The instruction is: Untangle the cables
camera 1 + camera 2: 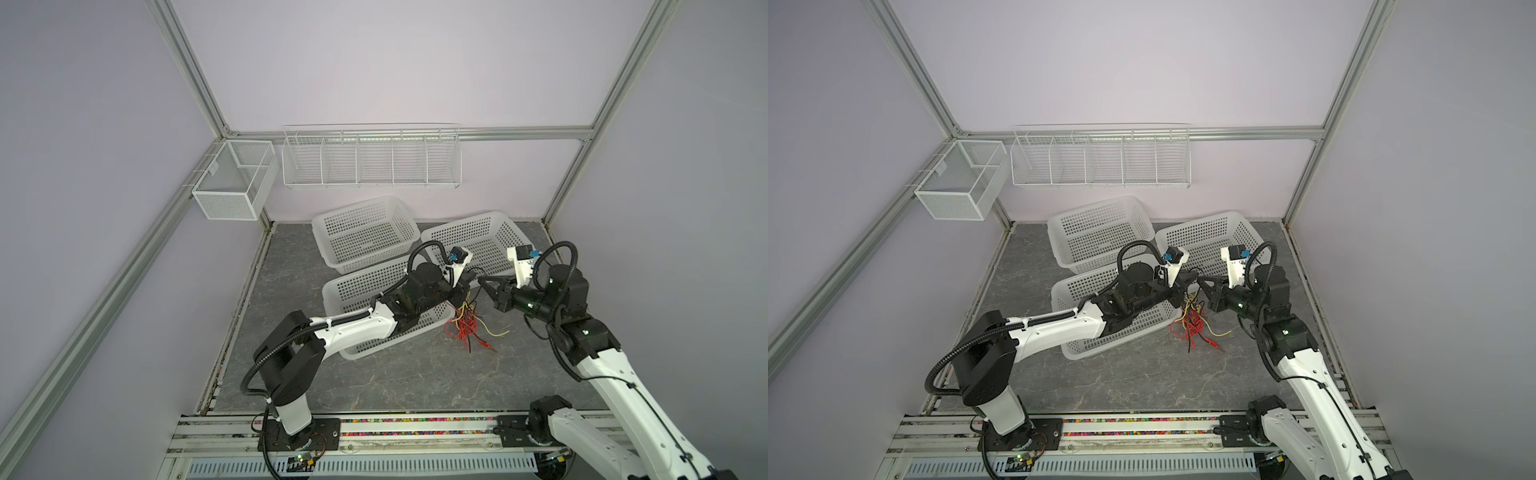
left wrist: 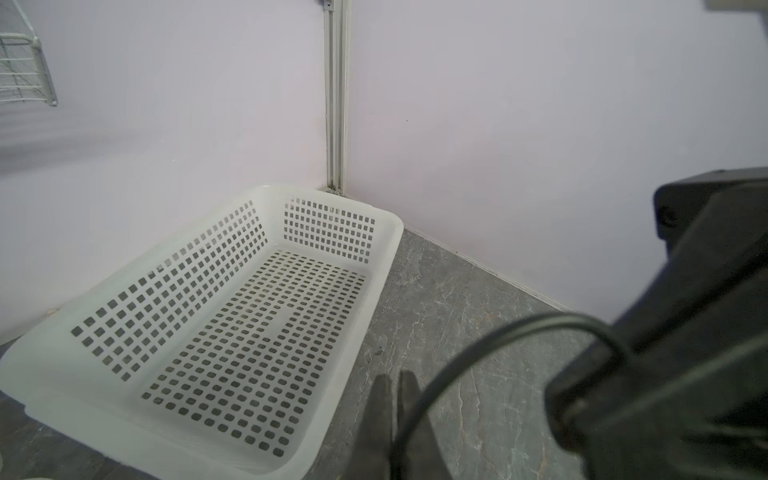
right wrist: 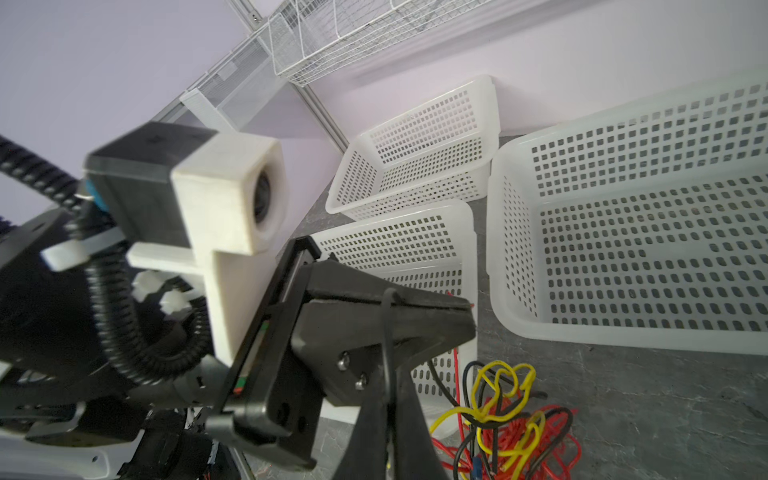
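The cables (image 1: 465, 328) (image 1: 1192, 326) lie as a tangle of red, yellow and black wires on the grey floor beside the nearest basket, and show close up in the right wrist view (image 3: 507, 419). Both grippers meet tip to tip just above the tangle. My left gripper (image 1: 473, 277) (image 2: 395, 386) (image 3: 465, 306) is shut on a thin black cable (image 2: 498, 332) that arcs over to the right gripper. My right gripper (image 1: 483, 283) (image 3: 388, 386) is shut on the same black cable (image 3: 387, 332), which runs straight up into the left jaws. A red wire end pokes out at the left fingertips.
Three white perforated baskets stand near: one under the left arm (image 1: 332, 291), one at the back (image 1: 361, 232), one at the back right (image 1: 473, 237) (image 2: 386, 232). A wire rack (image 1: 370, 158) and a mesh box (image 1: 232, 183) hang on the walls.
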You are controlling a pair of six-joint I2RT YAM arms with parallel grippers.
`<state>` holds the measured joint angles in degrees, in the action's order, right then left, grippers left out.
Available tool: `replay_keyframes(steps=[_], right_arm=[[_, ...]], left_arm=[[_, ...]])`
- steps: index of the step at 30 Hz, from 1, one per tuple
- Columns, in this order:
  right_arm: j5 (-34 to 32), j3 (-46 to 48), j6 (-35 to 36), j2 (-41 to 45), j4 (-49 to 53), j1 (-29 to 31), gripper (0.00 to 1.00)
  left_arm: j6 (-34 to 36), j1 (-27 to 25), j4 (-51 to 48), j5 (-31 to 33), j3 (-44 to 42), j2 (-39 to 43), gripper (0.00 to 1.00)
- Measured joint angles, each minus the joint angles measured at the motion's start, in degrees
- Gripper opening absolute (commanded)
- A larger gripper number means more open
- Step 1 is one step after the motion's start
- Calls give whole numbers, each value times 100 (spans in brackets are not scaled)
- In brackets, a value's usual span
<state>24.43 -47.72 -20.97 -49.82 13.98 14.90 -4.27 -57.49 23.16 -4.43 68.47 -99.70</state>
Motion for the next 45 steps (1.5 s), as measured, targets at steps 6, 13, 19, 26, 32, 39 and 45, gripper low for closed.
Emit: replay_keyframes(steps=[6, 13, 19, 26, 32, 39, 45], right_arm=[[-1231, 125, -52, -107, 415, -44, 41], [-1886, 994, -166, 85, 719, -179, 65], [-1523, 1622, -190, 411, 529, -179, 73], [-1019, 2087, -299, 531, 160, -179, 85], [-638, 2100, -345, 411, -455, -17, 87], [-903, 2065, -511, -533, -957, 234, 77], [-1478, 1891, -699, -1056, -1080, 431, 20]], left_arm=[[-125, 37, -42, -15, 0, -2, 0], [-173, 52, -234, -11, 44, -2, 0], [-260, 55, -393, -17, 203, -2, 0], [-354, 55, -411, -214, 229, -2, 0], [-581, 55, -413, -472, 330, -24, 0], [-1003, 57, -232, -887, 409, -114, 0], [-1279, 55, -166, -1165, 409, -203, 0]])
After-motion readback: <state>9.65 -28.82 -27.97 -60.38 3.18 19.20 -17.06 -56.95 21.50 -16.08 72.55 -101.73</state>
